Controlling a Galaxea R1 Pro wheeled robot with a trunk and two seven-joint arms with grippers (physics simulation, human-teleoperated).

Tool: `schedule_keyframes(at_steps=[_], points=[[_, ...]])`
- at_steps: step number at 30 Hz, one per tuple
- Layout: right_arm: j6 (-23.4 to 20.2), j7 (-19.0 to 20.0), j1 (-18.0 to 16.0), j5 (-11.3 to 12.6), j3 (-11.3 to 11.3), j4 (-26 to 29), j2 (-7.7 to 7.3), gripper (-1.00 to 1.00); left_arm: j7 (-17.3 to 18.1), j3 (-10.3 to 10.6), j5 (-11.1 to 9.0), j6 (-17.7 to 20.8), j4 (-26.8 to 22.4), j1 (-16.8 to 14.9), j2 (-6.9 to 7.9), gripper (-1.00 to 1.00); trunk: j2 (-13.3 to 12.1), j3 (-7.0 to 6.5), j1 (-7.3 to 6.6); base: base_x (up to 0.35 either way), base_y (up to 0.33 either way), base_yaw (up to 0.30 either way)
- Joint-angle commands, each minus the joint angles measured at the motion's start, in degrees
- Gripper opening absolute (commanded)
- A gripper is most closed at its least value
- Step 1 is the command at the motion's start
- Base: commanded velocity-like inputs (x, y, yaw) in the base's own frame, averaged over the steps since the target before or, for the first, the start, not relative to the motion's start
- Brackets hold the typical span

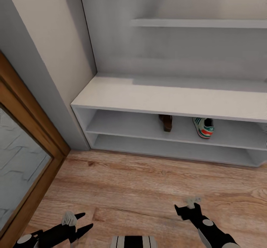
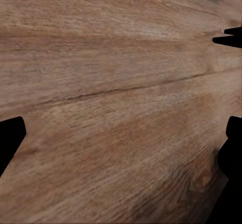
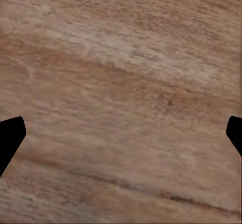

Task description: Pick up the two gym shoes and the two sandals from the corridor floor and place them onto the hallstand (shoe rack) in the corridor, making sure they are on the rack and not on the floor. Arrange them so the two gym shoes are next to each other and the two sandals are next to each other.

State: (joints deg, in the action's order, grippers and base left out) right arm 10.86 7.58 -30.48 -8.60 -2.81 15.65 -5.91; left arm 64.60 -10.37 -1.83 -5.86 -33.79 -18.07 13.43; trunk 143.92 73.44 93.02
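Note:
The pale grey hallstand [image 1: 167, 97] stands against the wall ahead. In its upper open slot lie one dark brown sandal [image 1: 166, 122] and, to its right, one white gym shoe [image 1: 203, 127] with green stripes and an orange-red toe, a gap between them. Both grippers hover low over the wood-plank corridor floor [image 1: 141, 188], well short of the rack. My left gripper [image 1: 84, 222] [image 2: 121, 138] is open and empty, with bare floor between its fingers. My right gripper [image 1: 188, 208] [image 3: 121, 136] is also open and empty above the planks.
A floating shelf [image 1: 196, 22] hangs above the bench top. A wood-framed glass door [image 1: 22, 155] and a grey wall corner [image 1: 70, 103] close off the left side. The rack's lower slot [image 1: 167, 149] holds nothing.

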Motion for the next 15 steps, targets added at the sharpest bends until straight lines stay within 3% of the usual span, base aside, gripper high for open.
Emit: schedule_keyframes(at_steps=[1, 2, 3, 8, 12, 13, 15], points=[[0.35, 0.73, 0.00, -0.53, -0.31, -0.23, -0.33, 1.00, 0.06, -0.10, 0.07, -0.58, 0.04, -0.03, 0.00, 1.00, 0.00, -0.19, -0.03, 0.000, 0.000, 0.000], [1.55, 2.05, 0.65, -0.48, -0.31, -1.51, -1.56, 1.00, -0.38, -0.23, 0.13, -0.68, 0.18, -0.03, 0.01, 1.00, -0.02, -0.41, -0.06, 0.000, 0.000, 0.000], [2.73, 2.29, 1.14, -0.44, -0.33, -2.06, -1.78, 1.00, -0.69, -0.27, 0.09, -0.70, 0.21, -0.03, 0.01, 1.00, -0.03, -0.63, -0.09, 0.000, 0.000, 0.000], [9.72, 2.64, 2.04, -0.44, -0.35, -3.10, -2.24, 1.00, -1.74, -0.34, -0.08, -0.72, 0.21, -0.03, 0.02, 1.00, -0.10, -1.74, -0.21, 0.000, 0.000, 0.000], [11.12, 2.69, 2.30, -0.51, -0.32, -3.74, -2.27, 1.00, -2.06, -0.42, -0.23, -0.73, 0.27, -0.03, 0.02, 1.00, -0.15, -2.63, -0.32, 0.000, 0.000, 0.000], [11.46, 2.70, 2.48, -0.46, -0.35, -5.46, -2.27, 1.00, -5.09, -0.42, -0.37, -0.73, 0.38, -0.03, 0.02, 1.00, -0.16, -2.85, -0.34, 0.000, 0.000, 0.000], [11.51, 2.70, 2.51, -0.46, -0.35, -5.87, -2.27, 1.00, -7.01, -0.39, -0.45, -0.73, 0.47, -0.03, 0.02, 1.00, -0.19, -3.29, -0.39, 0.000, 0.000, 0.000]])
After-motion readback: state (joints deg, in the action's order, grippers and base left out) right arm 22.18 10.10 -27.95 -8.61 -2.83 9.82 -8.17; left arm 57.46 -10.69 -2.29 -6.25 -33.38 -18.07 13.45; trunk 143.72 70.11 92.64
